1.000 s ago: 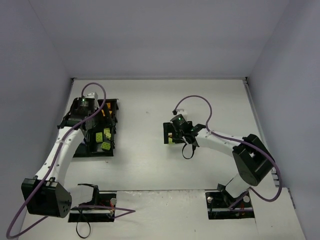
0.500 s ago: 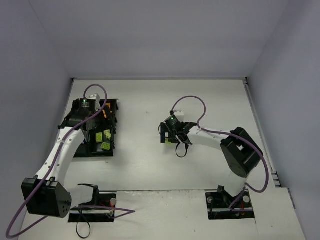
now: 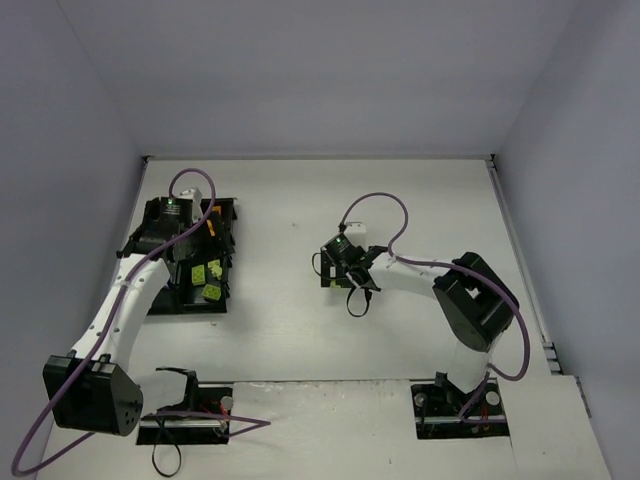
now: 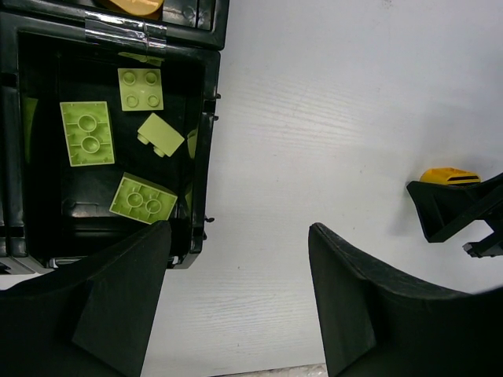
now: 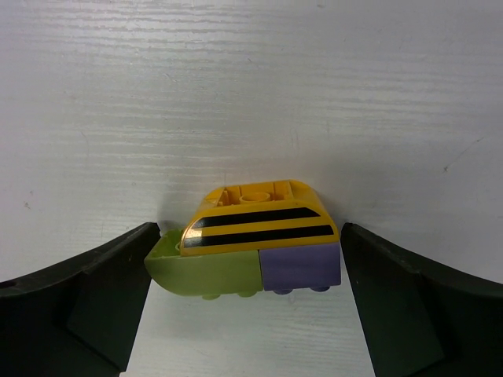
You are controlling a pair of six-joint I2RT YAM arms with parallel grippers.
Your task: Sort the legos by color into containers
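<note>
A small stack of legos [image 5: 255,239] lies on the white table: an orange brick with black stripes [image 5: 263,216] on top of a lime brick [image 5: 208,271] and a purple brick [image 5: 299,267]. My right gripper [image 5: 251,259] is open, its fingers [image 5: 86,290] close on either side of the stack. In the top view the right gripper [image 3: 338,268] covers the stack at mid-table. The black tray [image 3: 228,212] lies at the left. One compartment holds several lime bricks [image 4: 86,132]. My left gripper [image 4: 236,298] is open and empty, just right of the tray's rim [image 4: 206,157].
An orange piece [image 4: 135,6] shows in the tray compartment beyond the lime one. The right gripper with the orange brick [image 4: 448,174] also shows at the right edge of the left wrist view. Black base mounts [image 3: 185,400] sit at the near edge. Grey walls enclose the table.
My right gripper has moved down a little and its elbow has folded inward. The left arm has barely moved.
</note>
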